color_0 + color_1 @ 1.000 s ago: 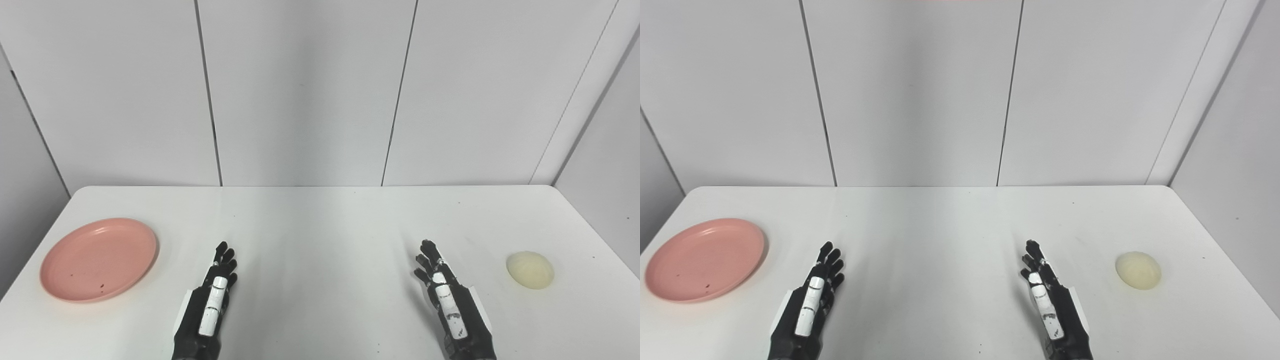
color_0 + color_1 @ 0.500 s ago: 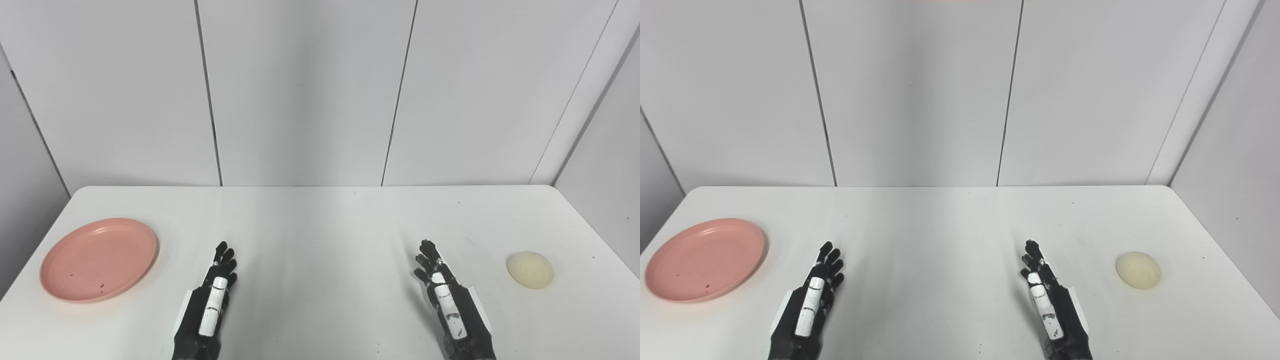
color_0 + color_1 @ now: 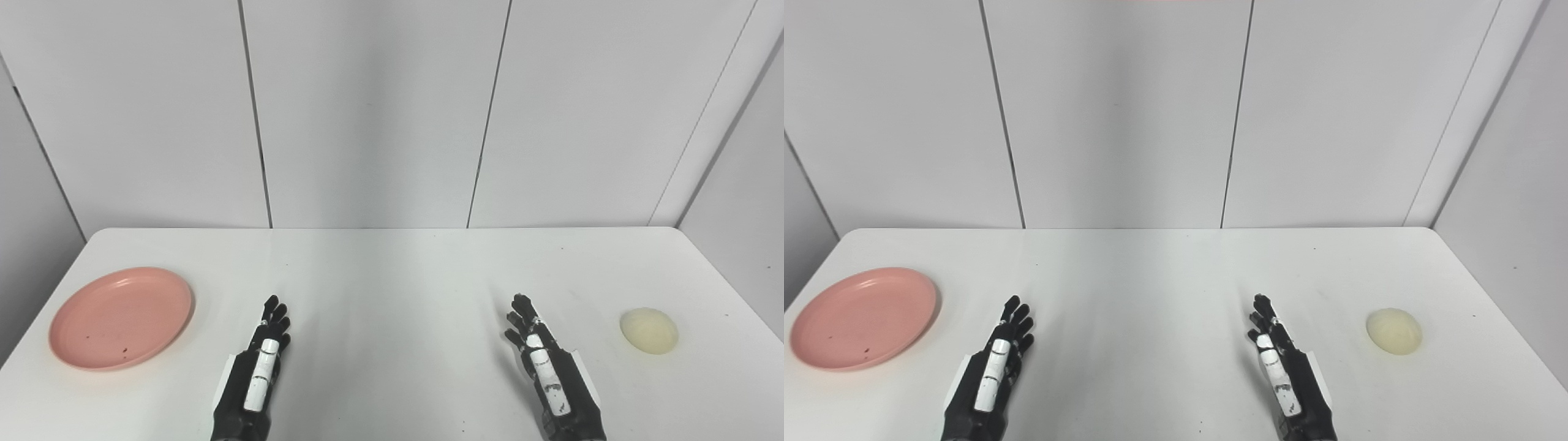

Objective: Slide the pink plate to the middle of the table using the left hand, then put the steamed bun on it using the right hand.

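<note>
Hands wait empty, fingers stretched forward: my left hand [image 3: 257,361] has the pink plate [image 3: 121,317] out to its left, unslid; my right hand [image 3: 548,367] keeps the bun [image 3: 649,330] rightward for afterwards.

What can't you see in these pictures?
- Arms behind both the left hand and right hand: cut off by the bottom edge, both views.
- Palms: face away from the cameras.
- Dark specks on the plate: too small to identify.
- Underside of the bun: hidden against the table.
</note>
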